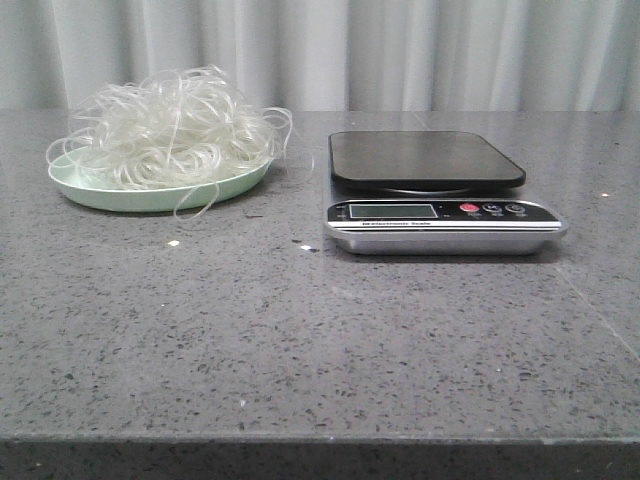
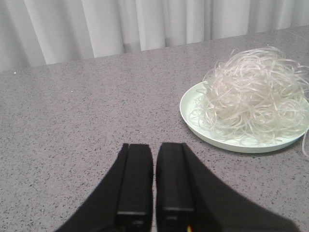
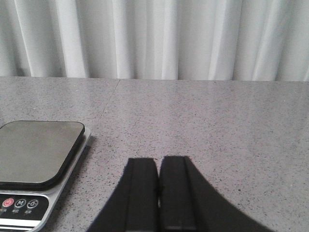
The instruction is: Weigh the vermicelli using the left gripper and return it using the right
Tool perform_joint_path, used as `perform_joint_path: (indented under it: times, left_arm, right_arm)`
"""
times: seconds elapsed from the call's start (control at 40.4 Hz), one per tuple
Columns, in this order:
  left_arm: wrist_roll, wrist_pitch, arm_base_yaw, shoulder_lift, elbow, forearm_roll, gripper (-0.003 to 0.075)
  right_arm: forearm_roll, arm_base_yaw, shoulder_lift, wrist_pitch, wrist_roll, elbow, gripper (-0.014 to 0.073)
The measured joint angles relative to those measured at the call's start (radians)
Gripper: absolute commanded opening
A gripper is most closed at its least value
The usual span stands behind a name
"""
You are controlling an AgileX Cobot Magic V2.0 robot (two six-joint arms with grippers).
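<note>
The vermicelli is a fluffy whitish tangle heaped on a pale green plate at the table's back left. It also shows in the left wrist view on the plate. A digital scale with a bare black platform stands right of centre; it also shows in the right wrist view. My left gripper is shut and empty, short of the plate and to one side of it. My right gripper is shut and empty beside the scale. Neither gripper shows in the front view.
The grey speckled table has its front edge near the bottom of the front view. White curtains hang behind the table. A few small crumbs lie in front of the plate.
</note>
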Motion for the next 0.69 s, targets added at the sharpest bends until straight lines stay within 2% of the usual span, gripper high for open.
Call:
perform_joint_path:
  times: [0.544, 0.693]
  left_arm:
    - [-0.002, -0.008, 0.000, -0.017, 0.000, 0.017, 0.0137]
    - [-0.079, -0.037, 0.033, -0.070, 0.035, 0.040, 0.0137]
  right_arm:
    - [0.000, 0.000, 0.000, 0.001, 0.000, 0.000, 0.0150]
    - [0.000, 0.000, 0.000, 0.001, 0.000, 0.000, 0.0150]
